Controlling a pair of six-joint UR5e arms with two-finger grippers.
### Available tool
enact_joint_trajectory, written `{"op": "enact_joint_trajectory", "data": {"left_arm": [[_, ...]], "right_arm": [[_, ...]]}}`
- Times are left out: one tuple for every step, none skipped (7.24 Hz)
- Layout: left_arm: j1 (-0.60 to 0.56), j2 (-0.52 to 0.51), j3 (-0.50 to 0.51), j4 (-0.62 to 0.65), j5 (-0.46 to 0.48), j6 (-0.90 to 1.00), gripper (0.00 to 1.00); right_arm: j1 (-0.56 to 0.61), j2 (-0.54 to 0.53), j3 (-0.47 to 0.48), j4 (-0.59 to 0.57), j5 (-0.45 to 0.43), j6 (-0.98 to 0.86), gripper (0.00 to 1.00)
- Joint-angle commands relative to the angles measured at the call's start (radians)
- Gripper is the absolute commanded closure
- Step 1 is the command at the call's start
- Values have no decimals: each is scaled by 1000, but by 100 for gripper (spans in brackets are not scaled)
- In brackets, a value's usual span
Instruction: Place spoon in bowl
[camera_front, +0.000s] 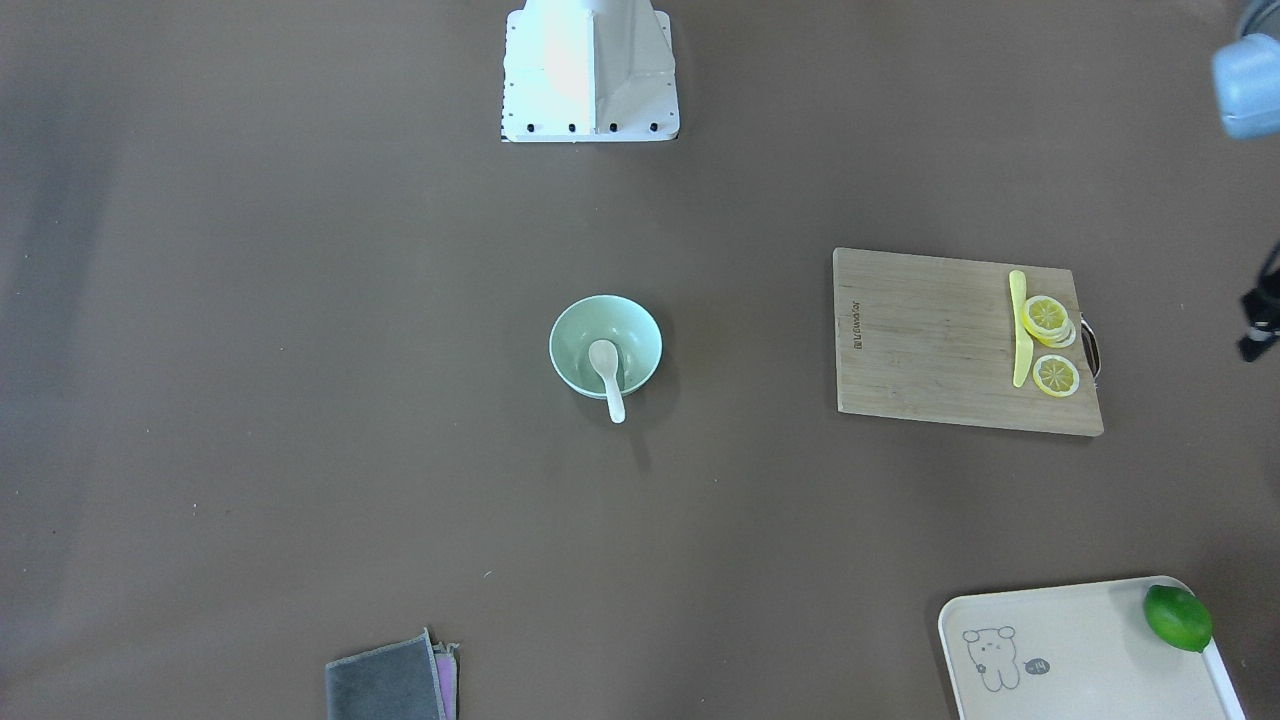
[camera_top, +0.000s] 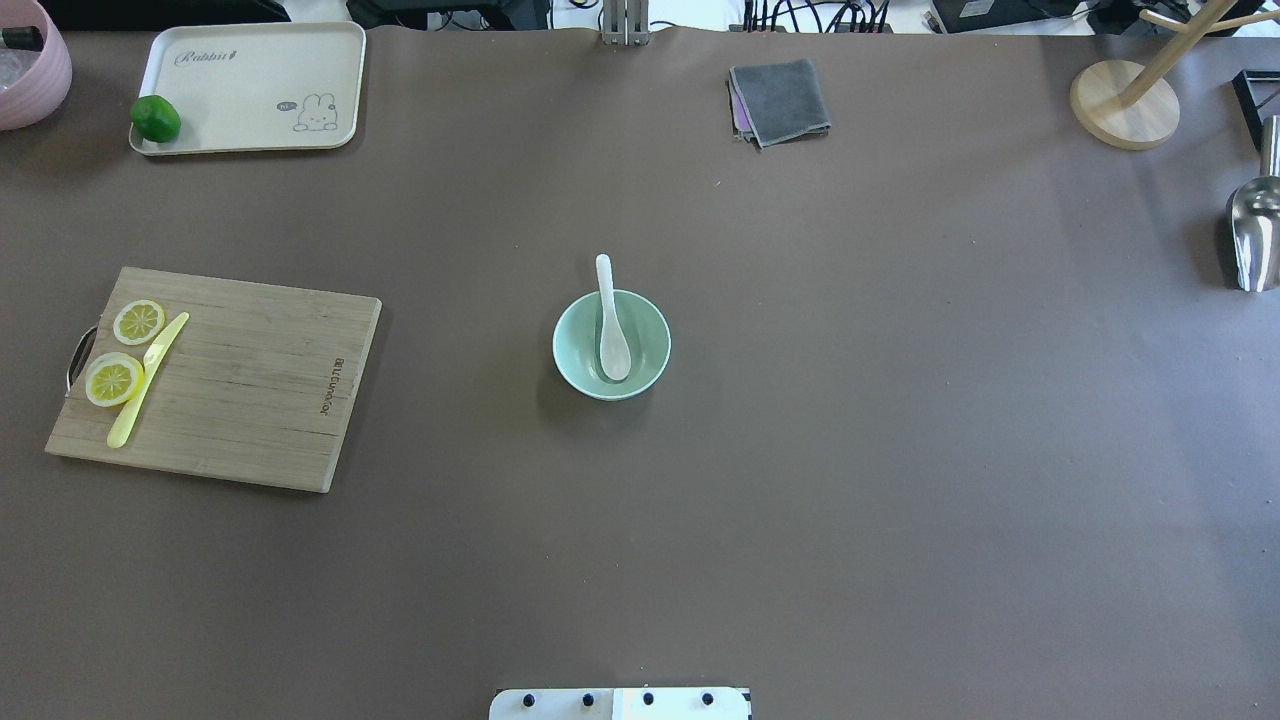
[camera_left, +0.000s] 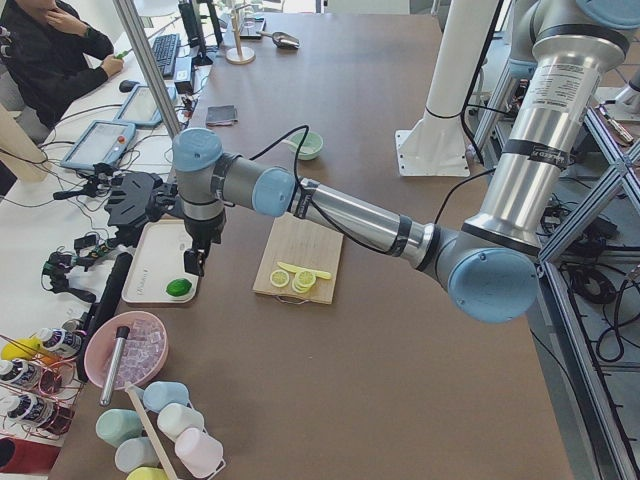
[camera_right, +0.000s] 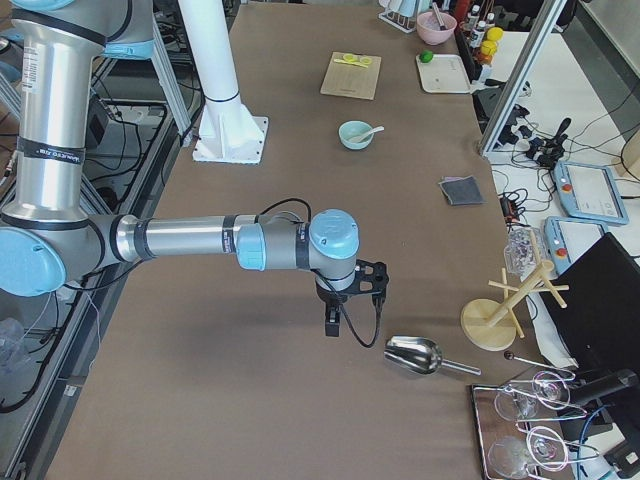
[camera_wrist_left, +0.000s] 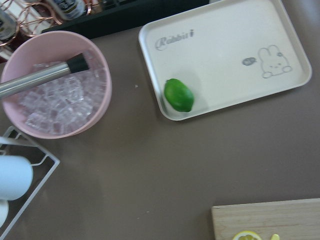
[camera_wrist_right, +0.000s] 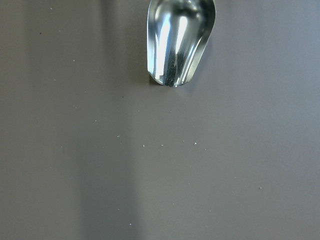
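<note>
The pale mint-green bowl stands at the table's middle. The white spoon lies in it, scoop down inside, with its handle resting over the far rim and sticking out. Both also show in the front-facing view, the bowl with the spoon in it. My left gripper hangs near the tray at the table's far left end, well away from the bowl. My right gripper hangs near the metal scoop at the right end. Both grippers are open. Neither holds anything that I can see.
A wooden cutting board carries lemon slices and a yellow knife. A cream tray holds a lime. A folded grey cloth, a metal scoop, a wooden stand and a pink ice bowl sit at the edges.
</note>
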Motion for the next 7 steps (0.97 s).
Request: {"op": "enact_joint_trajectory", "data": {"left_arm": [[-45, 151, 11, -207, -7, 8, 2], [-43, 231, 16, -315, -10, 8, 2], [-43, 283, 13, -375, -12, 8, 2], [-45, 307, 10, -366, -10, 8, 2], [-45, 307, -12, -363, -10, 7, 2], [-45, 315, -42, -303, -34, 1, 2], [-45, 316, -97, -247, -36, -4, 2]], "right_arm": [[1, -2, 5, 1, 4, 2, 0], [1, -2, 5, 1, 4, 1, 0], [1, -2, 7, 2, 3, 2, 0], [1, -2, 5, 1, 3, 2, 0], [1, -10, 5, 1, 1, 2, 0], [1, -22, 5, 1, 4, 4, 0], [1, -23, 5, 1, 1, 10, 0]]}}
